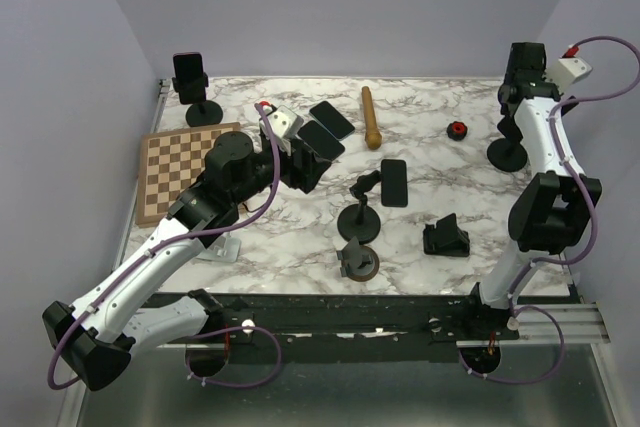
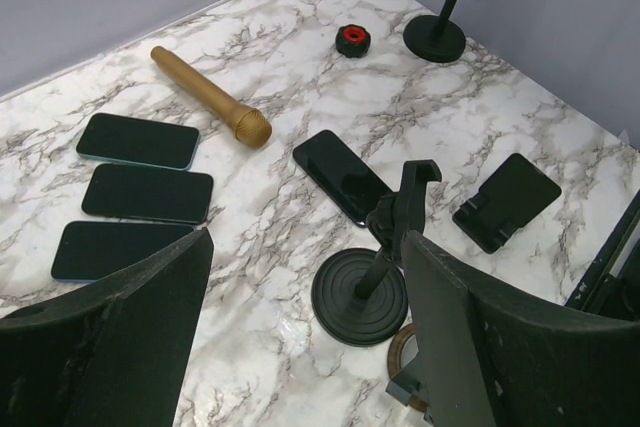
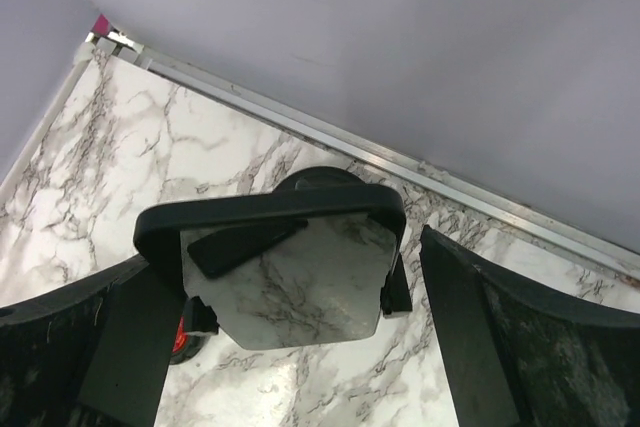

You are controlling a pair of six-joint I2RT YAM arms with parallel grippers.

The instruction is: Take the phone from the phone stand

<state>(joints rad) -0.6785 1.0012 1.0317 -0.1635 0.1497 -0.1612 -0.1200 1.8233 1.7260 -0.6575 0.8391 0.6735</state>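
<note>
Marble worktop carries four loose phones; left gripper hangs empty, jaws released; right gripper spreads its jaws around a phone not yet lifted from its stand.

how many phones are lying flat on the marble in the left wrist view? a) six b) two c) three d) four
d: the left wrist view shows a row of three phones side by side at the left, plus a fourth phone flat beside the empty round-base stand.
</note>
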